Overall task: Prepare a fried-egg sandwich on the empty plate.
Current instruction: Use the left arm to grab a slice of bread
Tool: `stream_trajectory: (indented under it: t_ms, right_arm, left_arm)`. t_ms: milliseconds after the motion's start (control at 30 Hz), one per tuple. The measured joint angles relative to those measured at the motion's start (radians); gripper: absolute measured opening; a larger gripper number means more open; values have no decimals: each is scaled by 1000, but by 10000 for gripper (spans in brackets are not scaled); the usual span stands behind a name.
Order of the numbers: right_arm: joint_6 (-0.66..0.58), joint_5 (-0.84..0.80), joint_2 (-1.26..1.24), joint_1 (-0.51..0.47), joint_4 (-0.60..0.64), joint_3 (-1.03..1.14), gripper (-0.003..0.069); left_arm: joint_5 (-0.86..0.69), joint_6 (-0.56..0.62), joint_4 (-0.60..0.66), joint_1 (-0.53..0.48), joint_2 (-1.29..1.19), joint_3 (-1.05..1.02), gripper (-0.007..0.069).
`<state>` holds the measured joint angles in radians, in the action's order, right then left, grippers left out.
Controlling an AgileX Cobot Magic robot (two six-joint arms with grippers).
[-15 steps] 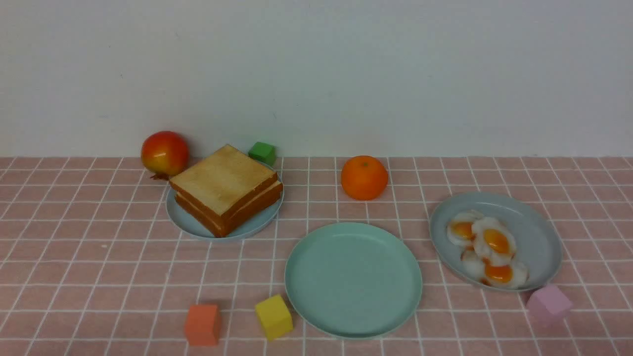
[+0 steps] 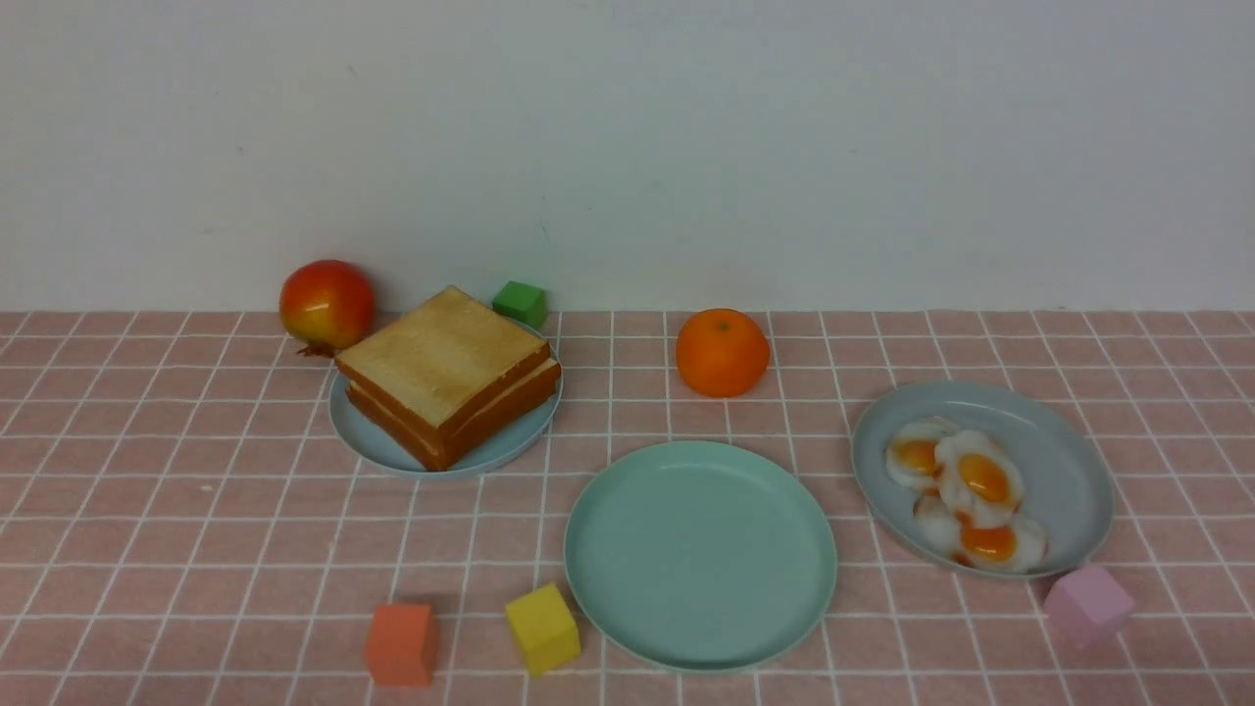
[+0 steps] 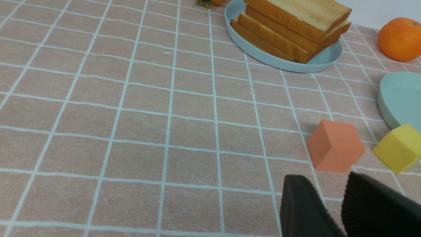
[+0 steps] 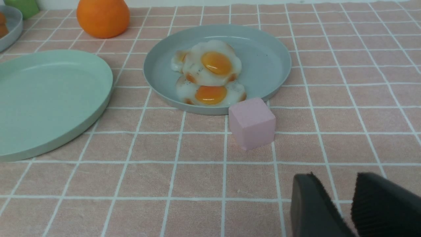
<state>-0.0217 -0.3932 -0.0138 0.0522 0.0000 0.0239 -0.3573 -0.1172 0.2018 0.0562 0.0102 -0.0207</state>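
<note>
Right, nothing has started: the sandwich isn't begun, so you're at step one, a first slice onto the plate.

- **Left gripper** point(image 3: 327, 177): low over bare cloth near the orange cube point(image 3: 334, 146). Its fingers point(image 3: 302, 207) show a thin gap at the tips and hold nothing. They're part open.
- **Toast stack** point(image 2: 446, 373): sits on a grey-blue plate point(image 2: 368, 446), back left.
- **Empty plate** point(image 2: 700, 554): centre front and bare, with the yellow cube point(image 2: 541, 628) just beside its left rim.
- **Fried eggs** point(image 2: 983, 478): three, overlapping, on the second grey-blue plate point(image 2: 1064, 461) to the right. The pink cube point(image 2: 1086, 603) is just beside its near rim.
- **Right gripper** point(image 4: 335, 176): low over cloth short of the pink cube. It has the same thin tip gap, holds nothing, and is part open too.

My read on the next move: spread the left fingers, take the top slice by its crusts and lay it flat on the mint plate. Keep clear of the two cubes on the way.

Against the earlier front frame, nothing on the table has moved, and neither arm shows in either frame.
</note>
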Motion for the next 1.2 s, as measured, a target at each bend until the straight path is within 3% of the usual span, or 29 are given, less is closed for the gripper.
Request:
stream_trajectory:
  t_ms: [567,667,700,800,933,1033,1200]
  right_arm:
    - [0,0,0,0,0,0,239]
    - [0,0,0,0,0,0,239]
    - [0,0,0,0,0,0,239]
    - [0,0,0,0,0,0,239]
    - [0,0,0,0,0,-1,239]
    - [0,0,0,0,0,-1,239]
    - [0,0,0,0,0,-1,239]
  left_arm:
    - [19,-5,14,0,0,-1,239]
    - [89,-114,222,0,0,-8,239]
    - [94,-122,222,0,0,-8,239]
    - [193,-242,510,0,0,-8,239]
    - [314,-254,640,0,0,-6,237]
    - [270,-224,635,17,0,50,194]
    - [3,-41,526,66,-115,304,22]
